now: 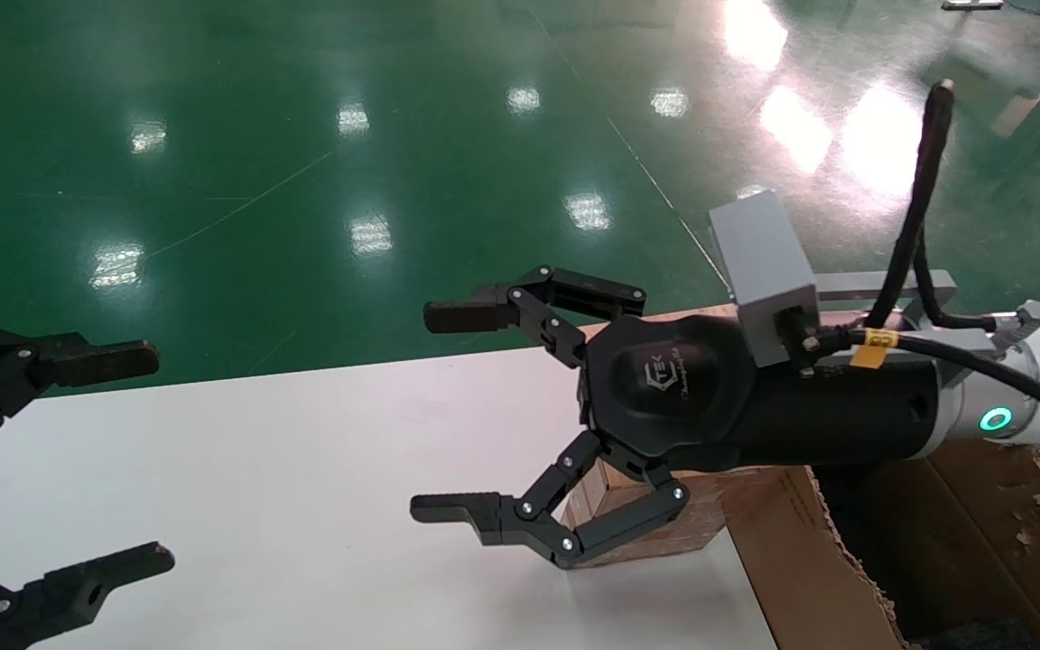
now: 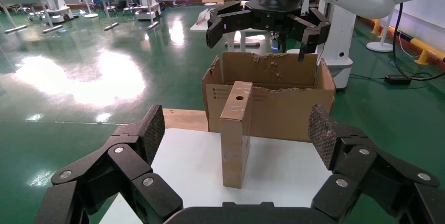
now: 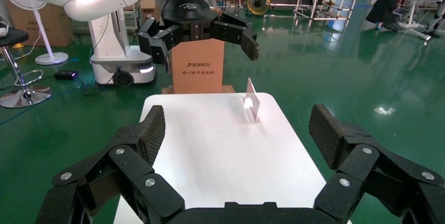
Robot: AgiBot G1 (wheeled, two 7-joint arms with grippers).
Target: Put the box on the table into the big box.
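The box [image 2: 236,132] stands upright on the worktop [image 1: 285,469] near its right edge, just beside the big box [image 1: 845,560], which sits off that edge. The right hand [image 1: 434,415] hovers above the box with its fingers spread wide, grasping nothing. The left hand [image 1: 123,460] waits at the worktop's left side, likewise released and empty.

Partly hidden and cut off

The right gripper [image 1: 448,420] covers most of the box [image 1: 637,515]; the big box [image 1: 935,551] runs past the frame edge.
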